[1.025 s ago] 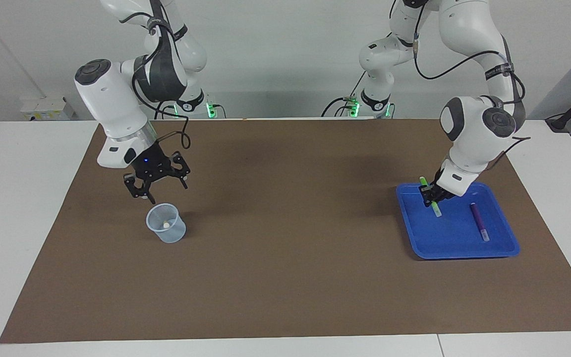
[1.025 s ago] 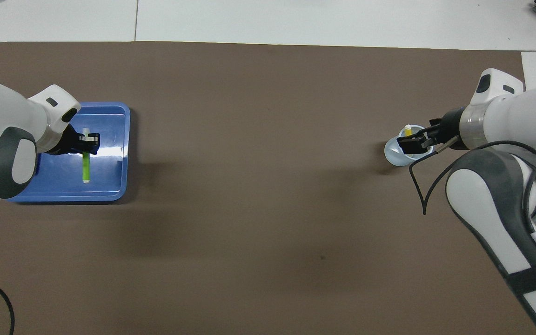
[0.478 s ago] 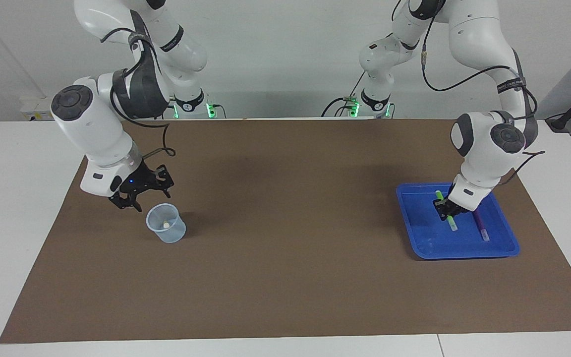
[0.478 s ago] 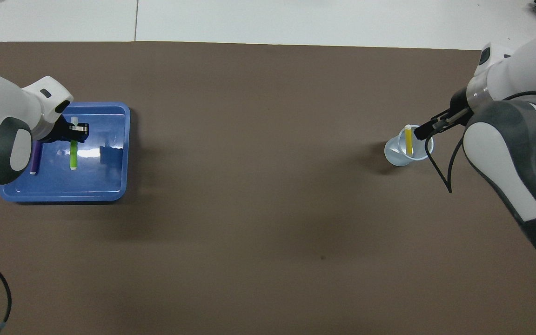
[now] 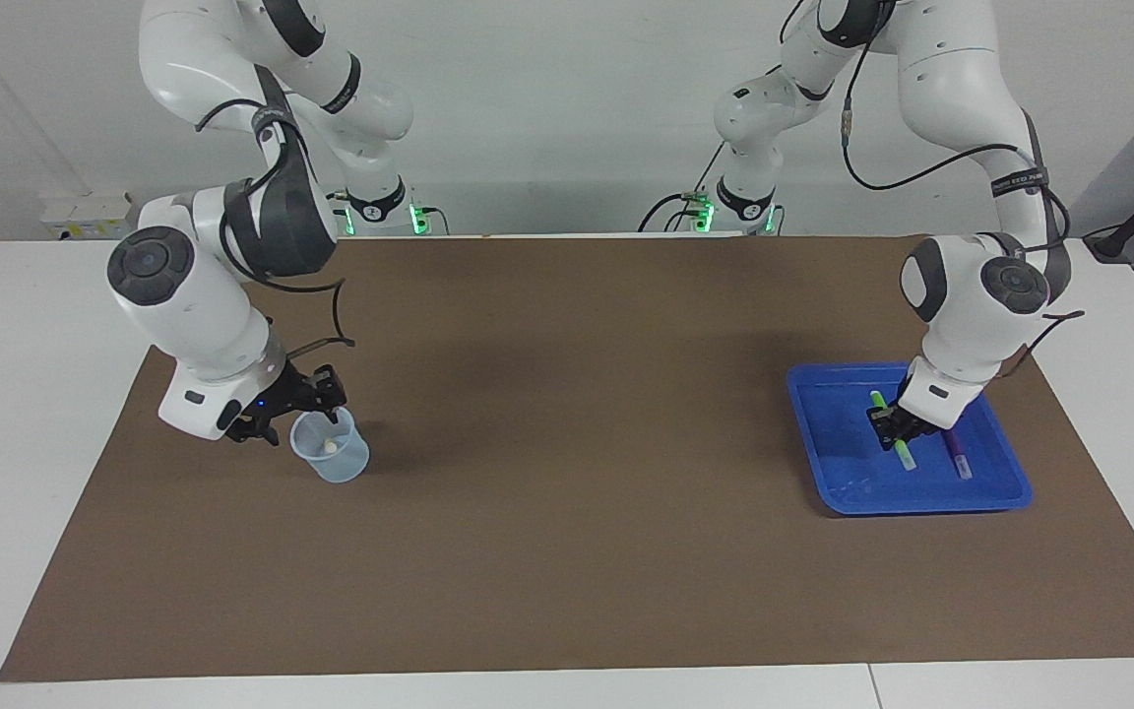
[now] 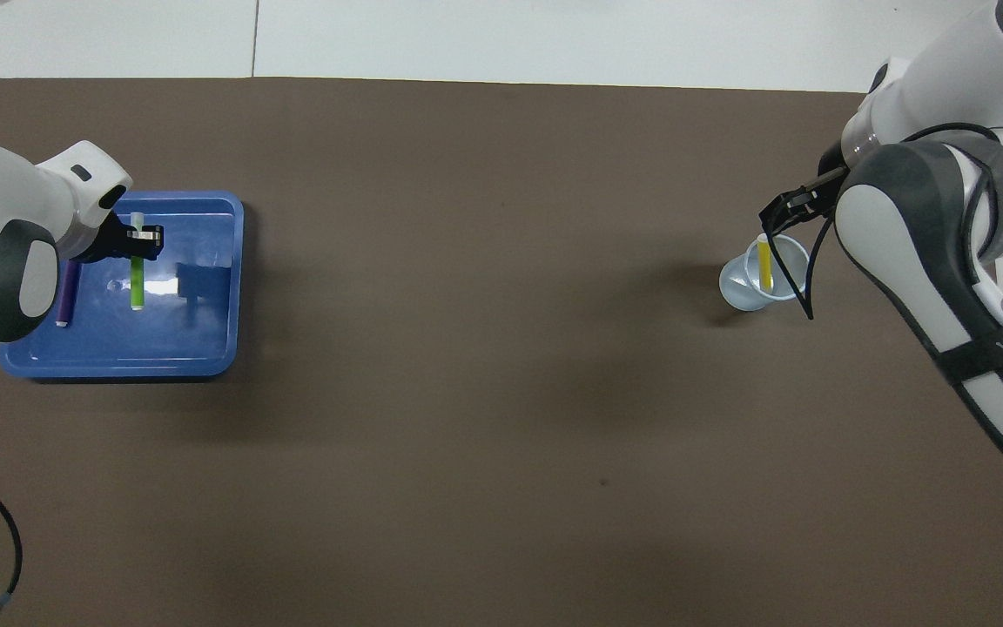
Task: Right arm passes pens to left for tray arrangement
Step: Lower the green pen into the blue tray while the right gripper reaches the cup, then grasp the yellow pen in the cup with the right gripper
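Left pincer (image 5: 890,428) pinched the slim green marker pen (image 6: 137,287) low over the shallow blue plastic tray (image 5: 823,433), beside the purple marker (image 5: 956,458). I'd lay it flat, then let go. Right pincer (image 5: 291,414) was at the translucent bluish cup (image 5: 336,463), couldn't tell its grip.

Probably a robotics lab: two bench-mounted arms (image 5: 232,286), bare white walls.
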